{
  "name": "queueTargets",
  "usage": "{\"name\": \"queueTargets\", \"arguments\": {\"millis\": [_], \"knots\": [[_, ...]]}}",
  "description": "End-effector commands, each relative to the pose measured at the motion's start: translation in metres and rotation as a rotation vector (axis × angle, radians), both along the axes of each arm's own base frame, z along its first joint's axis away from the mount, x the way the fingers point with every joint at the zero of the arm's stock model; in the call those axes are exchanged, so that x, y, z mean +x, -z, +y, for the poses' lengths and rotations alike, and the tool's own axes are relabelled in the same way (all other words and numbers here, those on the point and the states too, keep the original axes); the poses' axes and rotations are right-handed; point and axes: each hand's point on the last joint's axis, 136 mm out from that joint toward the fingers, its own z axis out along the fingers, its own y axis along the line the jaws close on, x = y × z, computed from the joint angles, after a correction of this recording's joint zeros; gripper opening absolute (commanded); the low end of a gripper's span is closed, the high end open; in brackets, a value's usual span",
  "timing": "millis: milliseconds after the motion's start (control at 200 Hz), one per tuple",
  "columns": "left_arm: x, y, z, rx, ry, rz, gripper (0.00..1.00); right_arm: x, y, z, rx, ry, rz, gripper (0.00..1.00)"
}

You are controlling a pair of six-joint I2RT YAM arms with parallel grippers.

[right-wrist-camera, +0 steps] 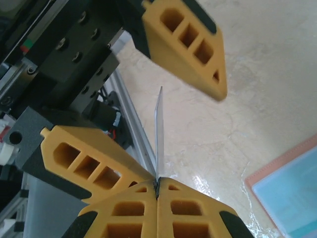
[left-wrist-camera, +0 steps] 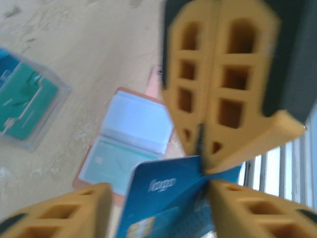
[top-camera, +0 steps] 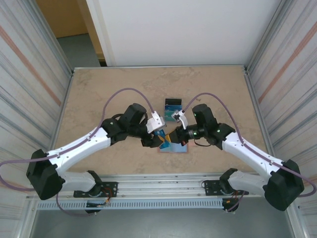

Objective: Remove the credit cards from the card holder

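The card holder point(left-wrist-camera: 130, 133) lies open on the table, pinkish-brown outside with light-blue panels, and a pale teal card point(left-wrist-camera: 111, 163) sits in its lower pocket. My right gripper point(right-wrist-camera: 157, 182) is shut on the corner of a blue credit card point(left-wrist-camera: 163, 198) and holds it in the air just above the holder point(top-camera: 179, 148). My left gripper point(left-wrist-camera: 159, 191) is open, with one finger on each side of that card; seen edge-on point(right-wrist-camera: 159, 134), the card stands apart from both left fingers point(right-wrist-camera: 188, 44). Both grippers meet at the table's middle point(top-camera: 163, 140).
A clear upright stand point(left-wrist-camera: 27, 106) holding teal cards stands on the table behind the holder point(top-camera: 173, 107). The aluminium rail point(right-wrist-camera: 131, 134) of the table's near edge runs some way off from the grippers. Corrugated walls close both sides.
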Motion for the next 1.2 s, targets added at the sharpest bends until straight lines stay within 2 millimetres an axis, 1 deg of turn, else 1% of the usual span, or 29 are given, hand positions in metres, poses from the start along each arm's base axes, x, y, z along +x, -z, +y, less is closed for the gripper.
{"name": "queueTargets", "arguments": {"millis": [0, 120, 135, 241, 316, 346, 361, 396, 471, 521, 541, 641, 762, 862, 947, 1067, 1193], "knots": [[-0.014, -0.007, -0.004, -0.012, 0.111, 0.020, 0.32, -0.007, -0.009, 0.005, 0.008, -0.069, -0.028, 0.00], [-0.016, -0.004, -0.005, -0.005, 0.115, 0.040, 0.03, -0.003, -0.009, 0.006, -0.001, -0.056, -0.041, 0.00], [-0.016, -0.002, -0.005, -0.003, 0.115, 0.042, 0.00, -0.002, -0.009, 0.005, -0.004, -0.051, -0.041, 0.00], [-0.017, -0.004, -0.004, -0.010, 0.109, 0.046, 0.00, 0.004, -0.008, 0.003, -0.018, -0.016, -0.055, 0.00], [-0.014, -0.007, -0.004, -0.025, 0.087, 0.035, 0.00, 0.008, -0.008, 0.000, -0.027, 0.021, -0.064, 0.16], [-0.013, -0.008, -0.003, -0.033, 0.074, 0.029, 0.00, 0.010, -0.009, -0.003, -0.027, 0.039, -0.071, 0.28], [-0.012, -0.009, -0.003, -0.038, 0.064, 0.023, 0.00, 0.011, -0.009, -0.004, -0.028, 0.050, -0.074, 0.32], [-0.007, -0.010, -0.001, -0.044, 0.031, 0.014, 0.00, 0.014, -0.009, -0.007, -0.028, 0.079, -0.083, 0.36], [0.001, -0.018, 0.001, -0.082, -0.044, -0.009, 0.00, 0.019, -0.012, -0.016, -0.019, 0.145, -0.104, 0.44], [0.007, -0.026, 0.004, -0.116, -0.109, -0.020, 0.00, 0.025, -0.011, -0.023, -0.015, 0.200, -0.107, 0.45], [0.009, -0.028, 0.005, -0.132, -0.135, -0.020, 0.00, 0.025, -0.018, -0.027, 0.006, 0.219, -0.126, 0.45], [0.015, -0.045, 0.011, -0.241, -0.239, -0.025, 0.00, 0.030, -0.027, -0.039, 0.073, 0.318, -0.150, 0.49], [0.020, -0.063, 0.022, -0.387, -0.363, -0.016, 0.00, 0.030, -0.038, -0.046, 0.180, 0.383, -0.150, 0.59], [0.022, -0.077, 0.030, -0.509, -0.433, 0.007, 0.00, 0.029, -0.043, -0.044, 0.265, 0.388, -0.139, 0.64], [0.020, -0.086, 0.034, -0.583, -0.452, 0.028, 0.00, 0.028, -0.045, -0.038, 0.313, 0.365, -0.122, 0.67], [0.016, -0.095, 0.033, -0.651, -0.444, 0.067, 0.00, 0.027, -0.050, -0.028, 0.351, 0.322, -0.118, 0.67], [0.011, -0.103, 0.029, -0.709, -0.417, 0.105, 0.00, 0.025, -0.061, -0.016, 0.385, 0.263, -0.137, 0.67]]}}
